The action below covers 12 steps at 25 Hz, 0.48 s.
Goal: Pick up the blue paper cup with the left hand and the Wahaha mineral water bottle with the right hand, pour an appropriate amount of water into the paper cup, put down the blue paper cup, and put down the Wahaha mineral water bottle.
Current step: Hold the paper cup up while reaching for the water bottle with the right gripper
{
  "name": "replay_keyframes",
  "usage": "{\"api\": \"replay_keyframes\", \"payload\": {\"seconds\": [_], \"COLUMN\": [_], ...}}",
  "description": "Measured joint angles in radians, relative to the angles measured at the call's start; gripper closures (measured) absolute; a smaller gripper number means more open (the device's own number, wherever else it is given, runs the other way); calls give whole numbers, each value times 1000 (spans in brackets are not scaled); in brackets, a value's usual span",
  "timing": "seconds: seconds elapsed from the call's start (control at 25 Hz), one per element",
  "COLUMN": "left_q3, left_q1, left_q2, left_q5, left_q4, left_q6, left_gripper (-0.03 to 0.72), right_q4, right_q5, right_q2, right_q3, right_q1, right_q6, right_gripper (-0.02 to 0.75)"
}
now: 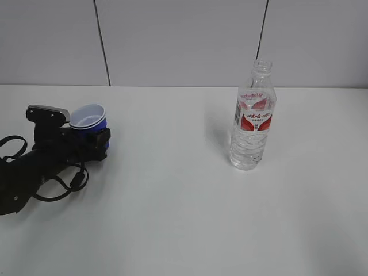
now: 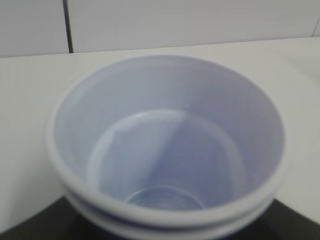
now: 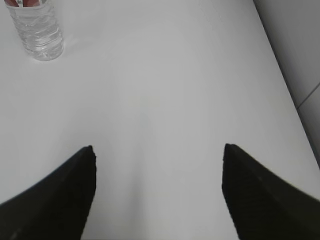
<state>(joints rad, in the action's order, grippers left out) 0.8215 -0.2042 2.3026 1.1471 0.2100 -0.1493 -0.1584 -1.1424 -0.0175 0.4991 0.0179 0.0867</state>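
The left end effector (image 1: 92, 140) grips the small royal-blue paper cup (image 1: 89, 118) at the worktop's (image 1: 172, 201) left. The tall clear ribbed plastic bottle (image 1: 253, 118) stands right. The right end effector (image 3: 157, 150) gapes wide, holding nothing.

You are looking at the blue cup (image 1: 89, 121) sitting at the left of the white table, tilting a little so its white inside and double white rim are facing up and toward the camera. Its blue wall is showing only below the rim, with the lower part lying hidden. In the left wrist view the cup (image 2: 165, 145) is filling the picture, its bottom blurred. The water bottle (image 1: 253, 117) is standing upright, well apart to the right, clear and ribbed, wearing a red-and-white label, its narrow neck uncapped. Water is filling most of it.
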Motion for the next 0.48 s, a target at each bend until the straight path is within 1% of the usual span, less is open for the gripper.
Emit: {"api": "replay_keyframes", "payload": {"seconds": [0.28,0.4,0.48], "left_q3": [0,0,0], "left_q1": [0,8,14], "left_q2": [-80,-149,-191], "left_q5": [0,-22,-57], "left_q4": [82,147,209], "left_q6": [0,0,0], "left_gripper": [245,245,245], "right_q4": [0,0,0], "right_q5": [0,0,0], "right_q2": [0,0,0], "right_q3": [0,0,0], "right_q1": [0,0,0], "right_q6": [0,0,0], "right_gripper": [150,150,150]}}
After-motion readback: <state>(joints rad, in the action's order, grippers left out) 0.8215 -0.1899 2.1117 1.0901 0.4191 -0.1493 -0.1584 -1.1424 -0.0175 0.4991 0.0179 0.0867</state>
